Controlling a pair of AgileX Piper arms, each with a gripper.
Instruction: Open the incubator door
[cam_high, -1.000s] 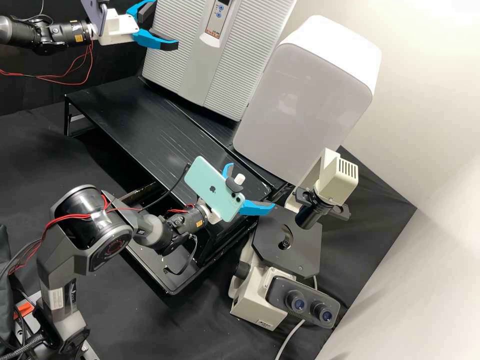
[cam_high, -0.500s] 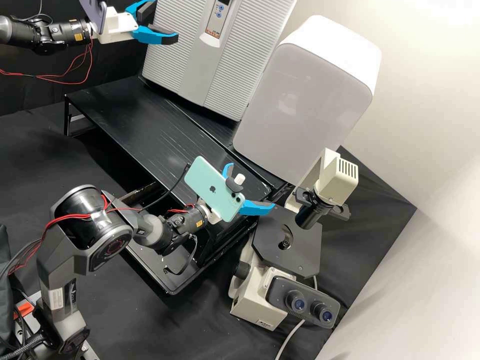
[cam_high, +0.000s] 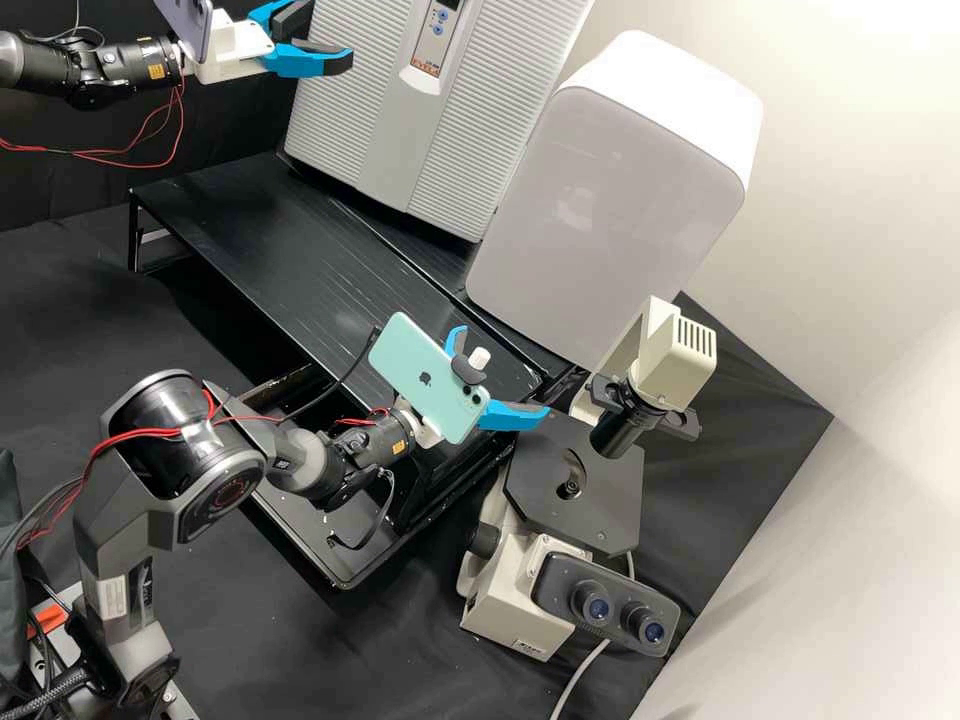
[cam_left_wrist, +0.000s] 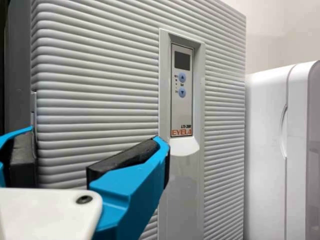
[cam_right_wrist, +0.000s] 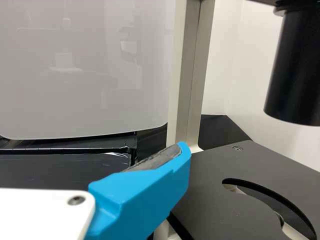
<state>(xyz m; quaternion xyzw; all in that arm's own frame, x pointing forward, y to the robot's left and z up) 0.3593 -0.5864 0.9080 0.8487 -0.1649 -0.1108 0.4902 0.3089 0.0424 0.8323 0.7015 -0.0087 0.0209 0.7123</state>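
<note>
Apart stand the jaws of the left gripper (cam_high: 322, 38), at the left side of the incubator door (cam_high: 385, 130), one finger before its ribbed face and the other by its left edge; whether either touches, I cannot tell. The door lies shut, its control panel (cam_high: 436, 40) in the smooth centre strip. Behind those jaws, a purple phone (cam_high: 190, 28) rides on the arm, and red wires (cam_high: 135, 158) hang below the wrist.

The right gripper (cam_high: 506, 372), its jaws also parted, hangs nearer and farther right, between the black stand (cam_high: 300, 250) and the microscope (cam_high: 600, 480); a mint-green phone (cam_high: 420, 375) sits above its wrist.

Just beside the door's right edge, a rounded white cabinet (cam_high: 610, 200) crowds that side. In front of the door's foot, the stand's flat top gives a broad span before its near edge drops to the black cloth (cam_high: 330, 655). The pale wall (cam_high: 800, 560) bounds the right.
</note>
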